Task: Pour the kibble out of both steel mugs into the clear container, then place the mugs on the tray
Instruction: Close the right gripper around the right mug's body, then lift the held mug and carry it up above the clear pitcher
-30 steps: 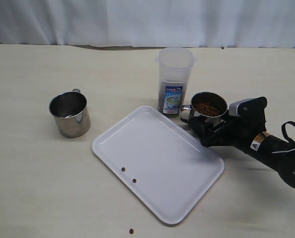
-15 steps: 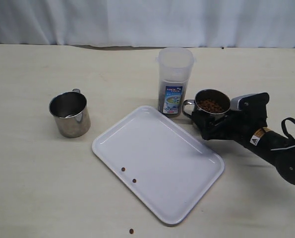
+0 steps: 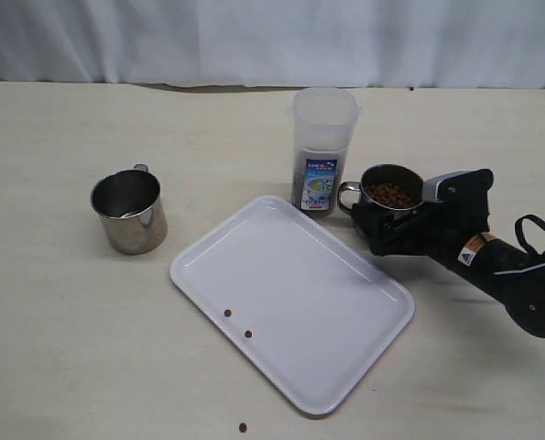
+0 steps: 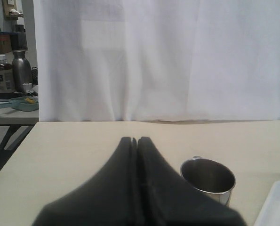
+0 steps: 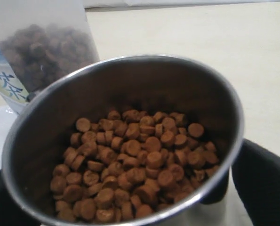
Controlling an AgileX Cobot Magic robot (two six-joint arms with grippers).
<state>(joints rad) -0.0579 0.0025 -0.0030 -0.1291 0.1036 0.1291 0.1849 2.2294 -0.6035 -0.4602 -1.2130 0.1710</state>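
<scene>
Pale table (image 3: pixel 61 321), white curtain (image 3: pixel 162 41) behind it. White tray (image 3: pixel 299 293) lies flat at the middle, turned at an angle, no mugs on it. Right gripper (image 3: pixel 385 229) comes in from the right side, jaws part open around the filled steel mug (image 3: pixel 388 179). The mug is upright, just past the tray's far-right edge and just beside the clear container (image 3: pixel 323 147), on its right, handle pointing toward the container. Cannot tell if the mug is touching the table or lifted. Container stands upright beyond the tray's far corner, kibble showing dark through its lower part, label facing front. Empty steel mug (image 3: pixel 130 213) stands upright on the table left of the tray, well apart from it, nothing gripping it. Left gripper (image 4: pixel 136 141) shows only in the left wrist view, fingers pressed together with nothing between, empty mug near it. Kibble (image 3: pixel 388 194) fills the bottom of the filled mug, well below the rim. Two stray pellets (image 3: pixel 227 313) on the tray, a third pellet (image 3: pixel 243 427) on the table near the front edge.
</scene>
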